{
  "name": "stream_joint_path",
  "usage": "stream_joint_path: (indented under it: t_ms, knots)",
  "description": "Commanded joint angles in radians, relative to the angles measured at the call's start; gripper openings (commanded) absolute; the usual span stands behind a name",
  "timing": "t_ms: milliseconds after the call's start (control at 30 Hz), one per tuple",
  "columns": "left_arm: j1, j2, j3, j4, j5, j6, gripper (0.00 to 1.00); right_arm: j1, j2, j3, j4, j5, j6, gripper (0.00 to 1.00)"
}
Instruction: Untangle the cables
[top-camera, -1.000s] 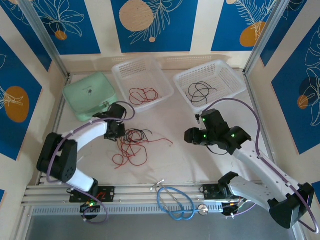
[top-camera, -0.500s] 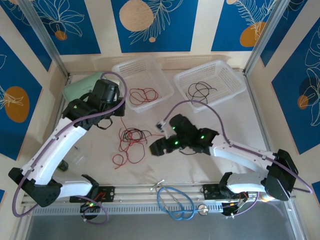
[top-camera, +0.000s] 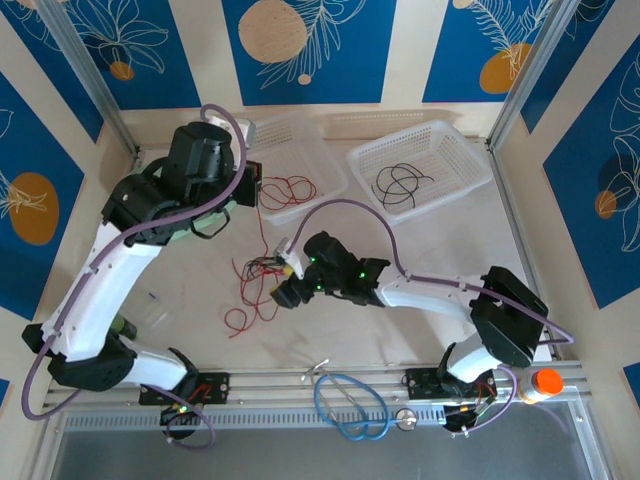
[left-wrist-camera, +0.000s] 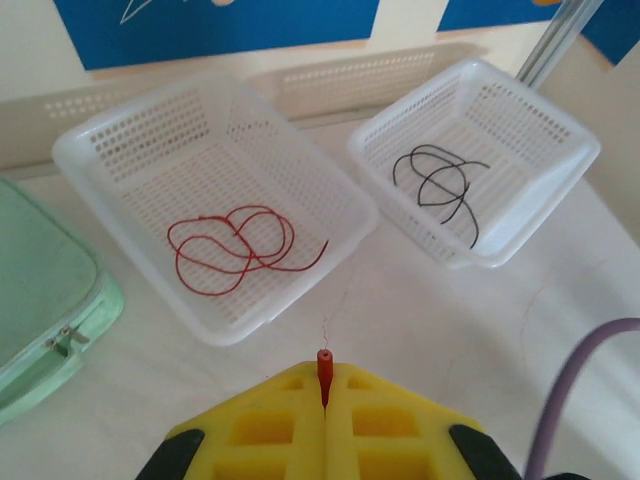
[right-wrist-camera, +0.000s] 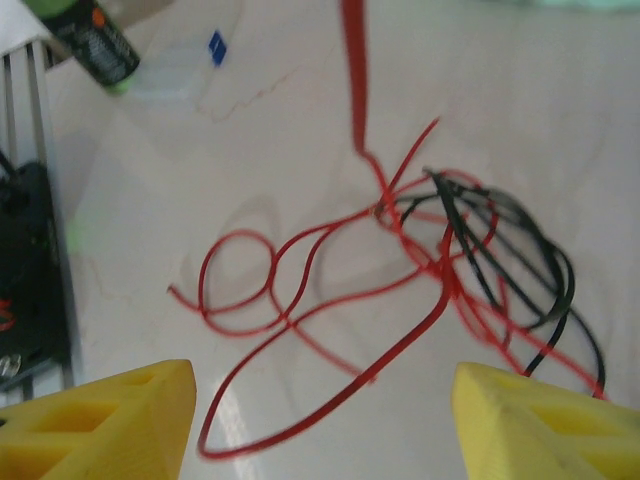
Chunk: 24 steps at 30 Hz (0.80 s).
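Note:
The cables lie as a small red and black tangle (top-camera: 258, 288) on the table in front of the baskets; in the right wrist view the tangle (right-wrist-camera: 455, 255) sits ahead and to the right. My left gripper (top-camera: 256, 181) is raised near the left basket, shut on the end of one red wire (left-wrist-camera: 323, 362), and its yellow fingers (left-wrist-camera: 290, 420) are pressed together. That red wire (top-camera: 262, 225) hangs down to the tangle. My right gripper (top-camera: 284, 284) is low at the tangle's right side. It (right-wrist-camera: 325, 400) is open, with a red loop (right-wrist-camera: 300, 400) lying between the fingers.
The left white basket (top-camera: 330, 185) holds a red wire (left-wrist-camera: 235, 245); the right basket (top-camera: 470, 165) holds a black wire (left-wrist-camera: 440, 185). A green case (left-wrist-camera: 40, 300) lies at the left. A blue cable loop (top-camera: 350, 405) and an orange-capped bottle (top-camera: 540, 385) sit at the near edge.
My left arm has risen and pulled back towards the baskets, drawing a red wire up from the tangle. My right arm has swung left to the tangle and opened its jaws wider.

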Motion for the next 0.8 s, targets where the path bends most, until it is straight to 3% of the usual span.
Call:
stream_joint_path:
  t_ms: [0,200,400,567,767]
  knots:
    - [-0.014,0.019,0.080,-0.007,0.031,0.030,0.00,-0.009,0.032,0.057,0.142,0.026,0.011,0.68]
    - [-0.021,0.035,0.176,0.029,0.045,0.041,0.00,-0.052,0.057,0.080,0.137,-0.012,0.230,0.68]
    - [-0.021,0.019,0.197,0.086,0.015,0.062,0.00,-0.065,0.043,0.152,-0.130,-0.032,0.577,0.64]
    - [-0.022,0.019,0.202,0.116,0.007,0.081,0.00,-0.030,0.048,0.225,-0.384,-0.037,0.693,0.64]
    - [-0.021,0.027,0.242,0.148,0.000,0.100,0.00,-0.004,0.099,0.229,-0.389,-0.084,0.776,0.63]
